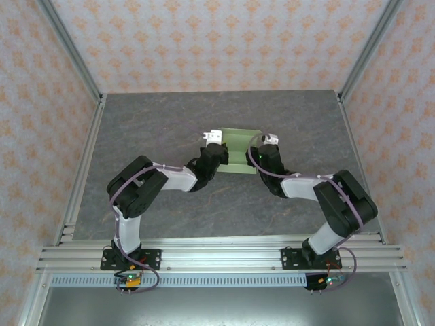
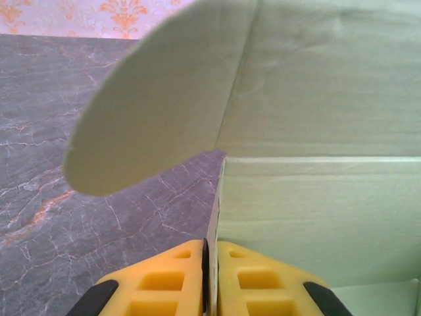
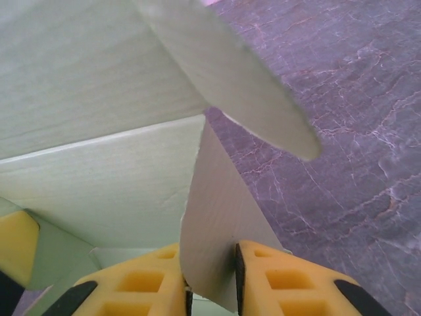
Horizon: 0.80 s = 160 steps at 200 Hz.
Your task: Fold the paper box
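Top external view: the left arm [image 1: 146, 187] and the right arm [image 1: 340, 200] reach in from the near edge and meet at the paper box [image 1: 238, 146], which lies near the middle of the grey marbled table [image 1: 156, 122], a little toward the far side
Left end: the left gripper [image 1: 215, 138] sits at the box's left end, touching it
Left wrist view: its yellow fingers [image 2: 164, 276] are pressed together on the thin edge of an upright side panel, and the card shows as a pale sliver in the slit between them
Left flap: a rounded flap [image 2: 151, 112] juts out to the left from the box's upper corner, over the table
Box body: pale green card, partly folded, with one flat panel near the camera meeting a second panel beyond it at a straight crease
Right end: the right gripper [image 1: 270, 140] sits at the box's right end
Right wrist view: its yellow fingers [image 3: 283, 276] stand a little apart with a side flap [image 3: 214, 210] upright between them; whether they squeeze it I cannot tell
Right flap: a second rounded flap [image 3: 243, 99] juts out to the right over the table
Backdrop: orange patterned wallpaper [image 1: 224, 41] stands behind the table and along both sides
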{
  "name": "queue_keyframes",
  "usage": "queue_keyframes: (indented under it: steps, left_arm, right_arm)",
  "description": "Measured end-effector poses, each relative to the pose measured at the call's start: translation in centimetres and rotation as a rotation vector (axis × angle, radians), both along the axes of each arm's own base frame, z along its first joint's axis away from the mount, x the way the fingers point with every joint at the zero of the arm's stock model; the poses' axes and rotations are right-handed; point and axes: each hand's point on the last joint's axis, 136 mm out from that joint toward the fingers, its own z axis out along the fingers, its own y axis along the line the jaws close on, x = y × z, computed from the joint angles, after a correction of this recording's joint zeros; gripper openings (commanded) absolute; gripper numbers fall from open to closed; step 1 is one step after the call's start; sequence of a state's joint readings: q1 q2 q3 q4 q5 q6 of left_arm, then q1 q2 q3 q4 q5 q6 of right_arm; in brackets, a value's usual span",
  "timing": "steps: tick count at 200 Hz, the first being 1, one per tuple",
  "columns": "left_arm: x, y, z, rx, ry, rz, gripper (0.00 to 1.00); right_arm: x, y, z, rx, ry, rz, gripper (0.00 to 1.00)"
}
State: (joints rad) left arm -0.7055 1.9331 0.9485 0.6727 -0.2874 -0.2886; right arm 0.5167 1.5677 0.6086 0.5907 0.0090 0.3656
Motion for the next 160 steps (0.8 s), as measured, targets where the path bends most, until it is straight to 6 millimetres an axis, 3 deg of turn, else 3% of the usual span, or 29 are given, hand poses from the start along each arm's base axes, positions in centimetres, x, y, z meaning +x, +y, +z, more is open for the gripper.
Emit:
queue_keyframes:
  steps: [23, 56, 98, 127, 160]
  left_arm:
    - [-0.8, -0.5, 0.1, 0.008, -0.028, -0.01, 0.11]
    - [-1.6, -1.2, 0.1, 0.028, -0.048, -0.027, 0.1]
    - [-2.0, -1.4, 0.2, 0.048, -0.066, -0.027, 0.09]
    - [-1.9, -1.4, 0.2, 0.06, -0.074, -0.024, 0.09]
    - [-2.2, -1.2, 0.2, 0.068, -0.09, -0.022, 0.09]
  right_arm:
    - [-0.9, -0.3, 0.5, 0.029, -0.003, 0.001, 0.44]
    - [-2.8, -0.6, 2.1, 0.105, 0.006, -0.007, 0.72]
    - [-5.0, -1.7, 6.3, 0.323, -0.002, -0.071, 0.86]
    - [-6.9, -3.2, 6.9, 0.439, 0.065, -0.158, 1.0]
    - [-7.1, -6.1, 6.7, 0.527, 0.2, -0.329, 0.99]
